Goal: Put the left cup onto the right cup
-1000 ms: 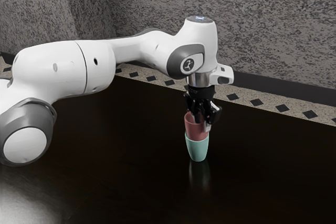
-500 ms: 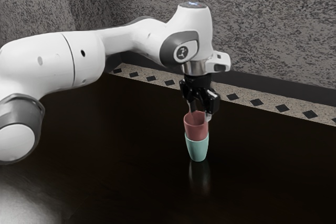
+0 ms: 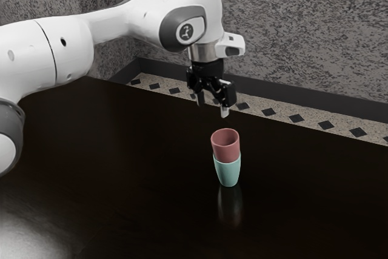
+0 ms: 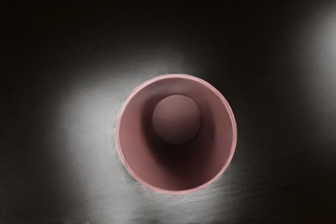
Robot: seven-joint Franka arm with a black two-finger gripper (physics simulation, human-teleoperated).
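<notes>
A dusty red cup [image 3: 225, 145] stands upright, nested in the mouth of a mint green cup [image 3: 227, 171] on the dark table [image 3: 121, 168]. My gripper [image 3: 211, 107] hangs open and empty well above the stack, a little toward the exterior view's left of it, with clear air between fingertips and the red rim. In the wrist view I look straight down into the red cup [image 4: 176, 134]: its round rim and flat bottom show, and the green cup is hidden beneath it.
A pale speckled strip with black diamond tiles [image 3: 297, 117] runs along the table's far edge below a rough grey wall [image 3: 303, 22]. My white arm [image 3: 73, 47] reaches in from the exterior view's left.
My gripper, down at the red cup's rim a second ago, let it go and rose up and toward the exterior view's left. The red cup stays nested in the green one.
</notes>
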